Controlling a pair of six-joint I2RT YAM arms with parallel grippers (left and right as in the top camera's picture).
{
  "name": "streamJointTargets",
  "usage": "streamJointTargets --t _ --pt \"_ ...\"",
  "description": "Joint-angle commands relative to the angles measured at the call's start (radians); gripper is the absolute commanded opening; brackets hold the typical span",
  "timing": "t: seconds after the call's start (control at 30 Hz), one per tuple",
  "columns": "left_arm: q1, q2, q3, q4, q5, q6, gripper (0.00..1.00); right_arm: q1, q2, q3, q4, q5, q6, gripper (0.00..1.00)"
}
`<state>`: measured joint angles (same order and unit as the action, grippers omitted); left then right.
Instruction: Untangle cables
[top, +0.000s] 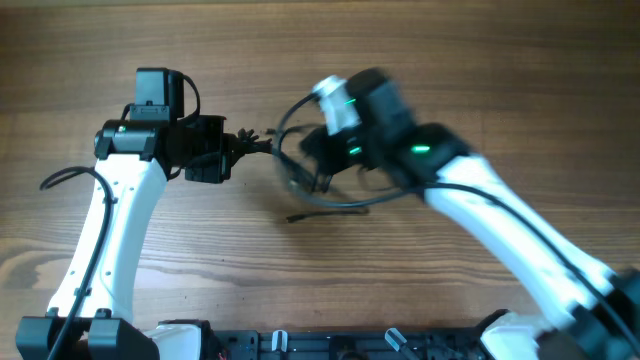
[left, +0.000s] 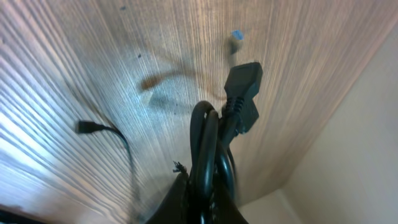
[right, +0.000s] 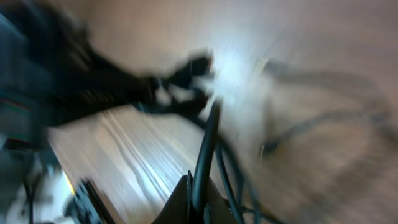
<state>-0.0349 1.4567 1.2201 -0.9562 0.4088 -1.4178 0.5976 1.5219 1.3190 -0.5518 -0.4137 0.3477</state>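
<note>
Reaching in from the left side of the wooden tabletop (top: 200, 270), the white left arm (top: 110, 220) ends in the left claw (top: 236, 146), which is pinched tight on the cables (top: 262, 143). In the left wrist view, its fingers (left: 183, 202) sit narrow around a doubled black loop. A chunky plug (left: 244, 87) stands up just above the grip, off the wood. A thin strand (left: 126, 155) hangs above the tabletop to the left in that view, ending in a small connector (left: 85, 127).

Toward the middle, the cables open into loose curves hanging between the two claws, and one loose end (top: 330, 208) hangs in the air just below them.

On the right, the right claw (top: 312, 152) is smeared in the overhead view. The right wrist view is also badly blurred, but its fingertips (right: 181, 198) appear shut together. The right arm (top: 500, 210), showing green lights, runs off to the lower right.
</note>
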Motion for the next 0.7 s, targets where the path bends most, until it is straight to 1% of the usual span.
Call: streamJointTargets --t 0.0,0.1,0.23,0.33,0.43,0.53,0.6,0.67 --pt "-0.002 -0.004 0.003 -0.016 -0.078 0.14 0.04 -0.15 -0.196 0.045 0.018 -0.099 0.042 0.04" --pt "-0.002 -0.004 0.003 -0.032 -0.094 0.158 0.04 -0.307 -0.317 0.045 0.017 -0.194 0.074 0.04" --pt "-0.002 -0.004 0.003 -0.059 -0.138 0.158 0.04 -0.574 -0.435 0.045 0.016 -0.287 0.112 0.04" --pt "-0.002 -0.004 0.003 -0.059 -0.142 0.157 0.04 -0.777 -0.455 0.045 0.014 -0.397 0.127 0.04" --pt "-0.002 -0.004 0.003 -0.06 -0.158 0.158 0.04 -0.925 -0.436 0.045 0.004 -0.443 0.152 0.04" --pt "-0.002 -0.004 0.003 -0.063 -0.18 0.158 0.04 -1.009 -0.397 0.045 -0.008 -0.446 0.148 0.04" --pt "-0.002 -0.004 0.003 -0.063 -0.182 0.158 0.04 -1.023 -0.368 0.045 -0.041 -0.407 0.122 0.04" --pt "-0.002 -0.004 0.003 -0.063 -0.182 0.158 0.04 -1.023 -0.33 0.045 -0.115 -0.331 0.071 0.04"
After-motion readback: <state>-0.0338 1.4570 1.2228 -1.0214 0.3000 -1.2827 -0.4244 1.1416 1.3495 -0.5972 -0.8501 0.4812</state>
